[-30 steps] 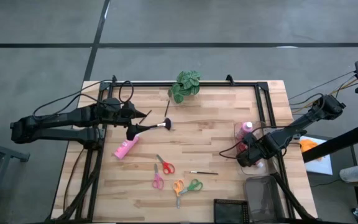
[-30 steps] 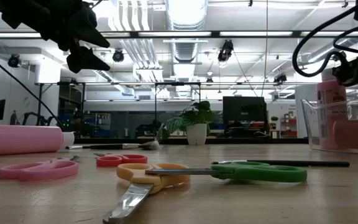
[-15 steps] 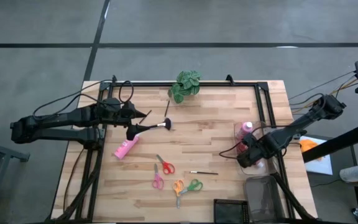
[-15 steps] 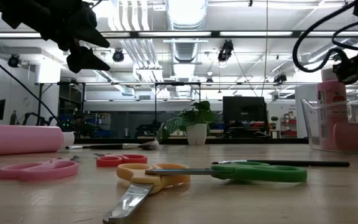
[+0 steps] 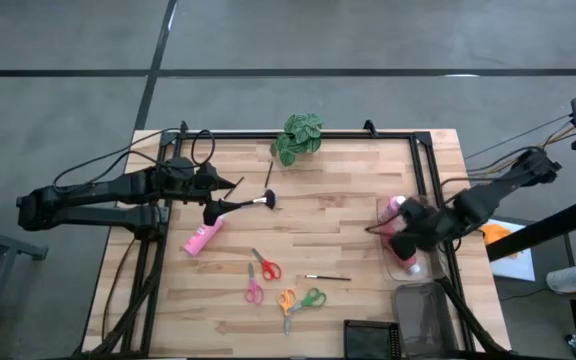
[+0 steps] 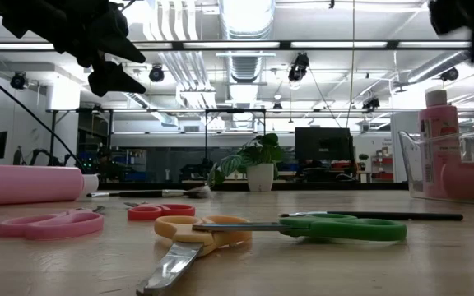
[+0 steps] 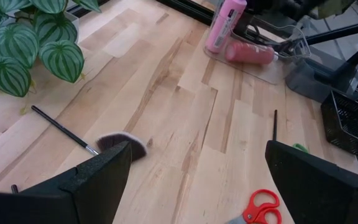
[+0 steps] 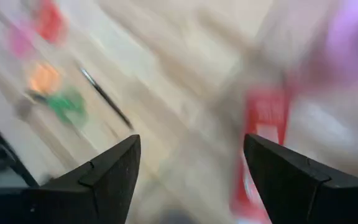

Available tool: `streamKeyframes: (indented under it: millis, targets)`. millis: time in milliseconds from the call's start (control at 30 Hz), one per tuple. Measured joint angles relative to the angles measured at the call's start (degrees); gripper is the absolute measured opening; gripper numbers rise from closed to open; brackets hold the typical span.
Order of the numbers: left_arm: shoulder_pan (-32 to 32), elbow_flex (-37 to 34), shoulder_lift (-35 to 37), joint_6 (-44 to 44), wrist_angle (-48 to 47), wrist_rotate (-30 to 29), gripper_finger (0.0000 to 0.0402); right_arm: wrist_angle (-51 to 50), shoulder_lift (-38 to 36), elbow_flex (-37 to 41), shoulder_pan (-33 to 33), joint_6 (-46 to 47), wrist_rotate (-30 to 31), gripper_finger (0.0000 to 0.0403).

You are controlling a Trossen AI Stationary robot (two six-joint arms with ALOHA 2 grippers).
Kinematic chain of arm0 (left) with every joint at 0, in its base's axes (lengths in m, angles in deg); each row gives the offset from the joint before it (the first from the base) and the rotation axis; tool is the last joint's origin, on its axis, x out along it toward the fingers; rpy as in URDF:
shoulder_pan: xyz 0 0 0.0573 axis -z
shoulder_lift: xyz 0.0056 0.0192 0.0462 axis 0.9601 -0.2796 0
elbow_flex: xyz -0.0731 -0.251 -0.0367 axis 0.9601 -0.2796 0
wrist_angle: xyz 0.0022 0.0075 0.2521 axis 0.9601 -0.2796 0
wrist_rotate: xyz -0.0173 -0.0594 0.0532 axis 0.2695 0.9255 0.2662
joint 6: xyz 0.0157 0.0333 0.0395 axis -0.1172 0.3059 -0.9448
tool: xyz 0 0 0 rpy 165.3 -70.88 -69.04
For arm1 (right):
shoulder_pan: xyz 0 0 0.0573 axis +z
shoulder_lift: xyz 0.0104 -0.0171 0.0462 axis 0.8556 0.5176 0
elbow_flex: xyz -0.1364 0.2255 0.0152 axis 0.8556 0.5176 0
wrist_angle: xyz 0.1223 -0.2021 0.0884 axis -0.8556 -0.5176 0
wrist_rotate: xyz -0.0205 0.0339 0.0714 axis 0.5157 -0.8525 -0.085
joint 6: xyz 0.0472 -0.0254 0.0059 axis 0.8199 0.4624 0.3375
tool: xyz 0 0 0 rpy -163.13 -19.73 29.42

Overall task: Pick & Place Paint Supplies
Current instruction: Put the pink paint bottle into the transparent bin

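Since a second ago your right gripper (image 5: 406, 232) has lifted off the clear tray (image 5: 393, 262) at the desk's (image 5: 338, 200) right edge, fingers spread wide and empty; its wrist view is too smeared to read. Nearest you in the low view lie scissors (image 6: 245, 228), then a pink bottle (image 6: 27, 184) on its side. Farther off, your left gripper (image 5: 211, 211) hovers spread above the fan brush (image 7: 120, 143). One upright pink bottle (image 6: 439, 131) and a red bottle (image 7: 248, 53) sit in the tray.
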Motion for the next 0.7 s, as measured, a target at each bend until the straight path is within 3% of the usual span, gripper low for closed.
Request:
streamKeyframes:
  millis: [200, 333, 500, 700]
  targets:
    - [-0.02, 0.0, -0.01, 0.0, 0.0, 0.0, 0.0374, 1.82, -2.5, -7.94, 0.0, -18.01, 25.91, 0.0283]
    - [-0.01, 0.0, 0.0, 0.0, 0.0, 0.02, 0.0374, 7.26, -3.13, -11.19, -0.09, -33.81, 37.82, 0.0283]
    - [-0.02, 0.0, 0.0, 0.01, 0.0, 0.01, 0.0374, 21.26, -4.17, -12.17, -1.7, -54.12, 38.37, 0.0283]
    - [0.0, 0.0, 0.0, 0.0, 0.0, 0.02, 0.0374, 41.84, -4.81, -9.89, -5.51, -78.3, 29.94, 0.0283]
